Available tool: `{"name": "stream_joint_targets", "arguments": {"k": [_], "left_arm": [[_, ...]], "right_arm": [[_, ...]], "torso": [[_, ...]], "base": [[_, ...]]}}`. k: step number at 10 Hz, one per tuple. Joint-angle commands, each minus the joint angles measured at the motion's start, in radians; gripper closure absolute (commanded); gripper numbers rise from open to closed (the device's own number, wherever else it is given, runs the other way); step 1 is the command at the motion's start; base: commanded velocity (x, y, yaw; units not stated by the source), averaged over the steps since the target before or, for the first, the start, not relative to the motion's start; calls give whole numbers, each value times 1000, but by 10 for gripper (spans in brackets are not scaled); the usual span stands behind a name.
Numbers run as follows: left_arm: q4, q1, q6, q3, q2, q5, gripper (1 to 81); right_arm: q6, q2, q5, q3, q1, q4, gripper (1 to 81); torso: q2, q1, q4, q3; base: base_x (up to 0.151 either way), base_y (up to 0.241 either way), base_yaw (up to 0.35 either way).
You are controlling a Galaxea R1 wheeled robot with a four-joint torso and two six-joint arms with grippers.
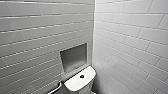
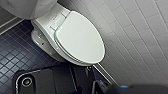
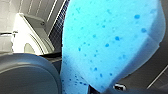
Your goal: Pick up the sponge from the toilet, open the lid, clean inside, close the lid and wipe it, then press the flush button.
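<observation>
The bright blue sponge (image 3: 107, 42) looms right in front of the right wrist camera, with my right gripper shut on it. The white toilet (image 2: 47, 25) stands on a dark floor against a tiled wall. Its oval lid (image 2: 80, 37) lies closed over the bowl, and nothing rests on it. In the head view the flat tank top (image 1: 80, 81) sits low in the corner, with the round dark flush button (image 1: 82, 76) in its middle. Behind the sponge, part of the toilet (image 3: 30, 37) shows in the right wrist view. My left gripper is shut and holds nothing that I can see.
Pale tiled walls (image 1: 130, 37) meet in a corner behind the tank. A recessed metal niche (image 1: 73, 57) sits in the left wall above it. A metal bar (image 1: 55, 88) runs beside the tank. The floor (image 2: 12, 55) is small dark blue tiles.
</observation>
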Motion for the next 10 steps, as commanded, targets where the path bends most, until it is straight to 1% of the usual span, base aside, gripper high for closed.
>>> {"name": "stream_joint_targets", "arguments": {"k": [1,2,3,5,6,7,10], "left_arm": [[210,198,9,-81,11,-171,811],[234,261,9,-153,55,-215,811],[250,310,9,-235,103,-238,811],[250,380,9,-370,177,-281,811],[250,408,9,-428,209,-309,811],[250,434,9,-493,247,-320,811],[248,488,7,-663,365,-320,811]], "right_arm": [[-3,-4,-67,10,23,6,811],[-3,6,-67,-7,20,6,811],[-3,19,-67,-28,20,6,811],[-3,39,-67,-50,22,5,811],[-3,46,-67,-61,20,5,811],[-3,59,-67,-79,20,6,811],[-3,92,-67,-140,16,8,811]], "torso": [[0,0,0,96],[0,-1,0,70],[-1,-1,0,61],[-2,-2,0,78],[-2,-3,0,77],[-2,-3,0,76],[-3,-3,0,77]], "base": [[0,0,0],[0,0,0],[0,0,0],[0,0,0],[0,0,0],[0,0,0],[0,0,0]]}}
